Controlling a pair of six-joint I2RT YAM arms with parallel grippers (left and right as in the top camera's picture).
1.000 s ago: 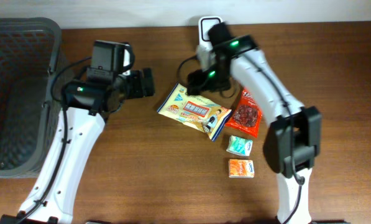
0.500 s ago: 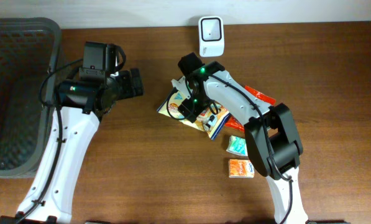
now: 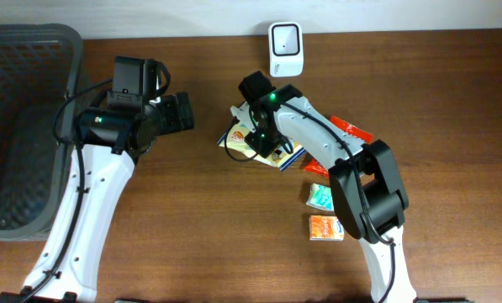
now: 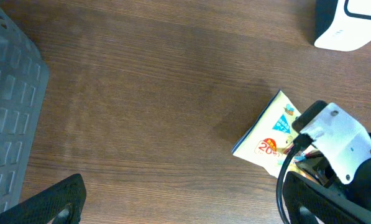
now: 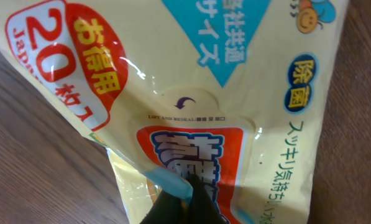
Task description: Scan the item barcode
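Note:
The item is a yellow wet-wipes packet (image 3: 236, 140) with red and blue print, lying on the wooden table right of centre. My right gripper (image 3: 264, 140) is down on it and shut, pinching a raised fold of the film; close up, the packet (image 5: 235, 93) fills the right wrist view, with the dark fingertips (image 5: 188, 202) closed on its blue-edged crease. No barcode shows. The white scanner (image 3: 284, 46) stands at the table's back edge. My left gripper (image 3: 187, 112) hovers open to the packet's left, over bare wood (image 4: 182, 205), with the packet's corner (image 4: 269, 127) to its right.
A grey mesh basket (image 3: 23, 126) fills the far left. A red snack packet (image 3: 351, 130), a small green pack (image 3: 322, 195) and a small orange pack (image 3: 326, 227) lie right of and below the wipes. The scanner (image 4: 350, 22) sits at the left wrist view's top right.
My right arm swung down from near the scanner onto the wipes packet and closed on it, bunching the packet and drawing its right end inward. The left arm shifted slightly left.

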